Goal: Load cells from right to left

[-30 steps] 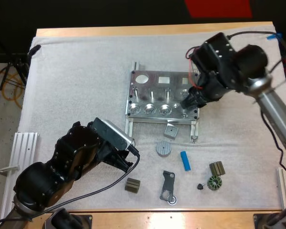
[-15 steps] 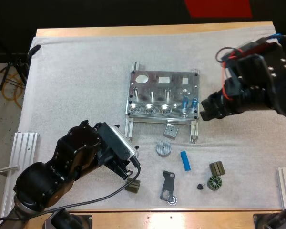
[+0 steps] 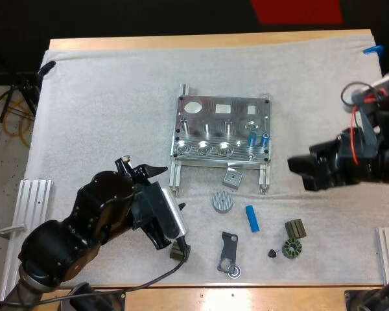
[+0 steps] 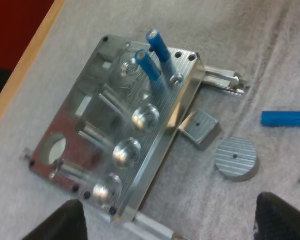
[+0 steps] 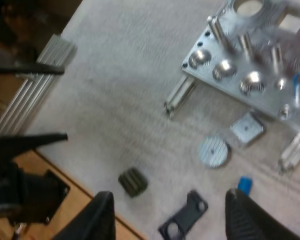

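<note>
The left tool [image 3: 165,210] and right tool [image 3: 303,170] are both hanging apart, empty. Two blue cells [image 3: 251,138] are standing in the fixture [image 3: 207,116]'s right-hand holes, and a loose cell [image 3: 251,218] is lying nearer. An off-centre pinch risks rolling it away or jamming it tilted.

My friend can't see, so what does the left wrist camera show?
A metal fixture lies on the mat with two blue cylinders standing in holes at one end. Beside it lie a square metal piece, a ribbed disc and a loose blue cylinder; the left gripper is open.
</note>
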Available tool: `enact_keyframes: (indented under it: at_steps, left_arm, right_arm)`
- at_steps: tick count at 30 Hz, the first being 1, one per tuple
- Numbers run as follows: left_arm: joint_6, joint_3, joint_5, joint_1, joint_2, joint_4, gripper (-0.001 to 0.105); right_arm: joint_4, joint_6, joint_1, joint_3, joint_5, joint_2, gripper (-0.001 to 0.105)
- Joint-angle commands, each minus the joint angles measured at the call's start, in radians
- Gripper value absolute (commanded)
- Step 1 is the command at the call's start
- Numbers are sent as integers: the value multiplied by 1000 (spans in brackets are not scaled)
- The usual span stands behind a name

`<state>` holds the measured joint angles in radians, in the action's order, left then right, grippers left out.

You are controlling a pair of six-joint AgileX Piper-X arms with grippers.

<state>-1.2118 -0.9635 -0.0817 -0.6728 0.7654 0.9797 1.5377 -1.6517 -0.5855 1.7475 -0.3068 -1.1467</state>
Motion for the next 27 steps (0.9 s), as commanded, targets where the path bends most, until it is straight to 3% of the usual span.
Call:
enact_keyframes:
  at_steps: [1,8,13,20,24,27]
  left_arm:
    - [14,1,-24,1,-6,-14,67]
    - [30,1,-144,1,-6,-14,67]
    - [121,1,-191,1,-6,-18,67]
    - [142,1,-217,-19,33,-66,67]
    - [151,1,-217,-93,88,-69,67]
    - [211,1,-209,-143,136,-88,67]
  right_arm:
    - [48,12,4,-50,-17,35,48]
    - [48,40,4,-247,-2,174,48]
    - [48,56,4,-337,-2,267,48]
    - [48,66,4,-378,-2,343,48]
    - [48,77,4,-393,-2,368,48]
    - [48,77,4,-407,-2,380,48]
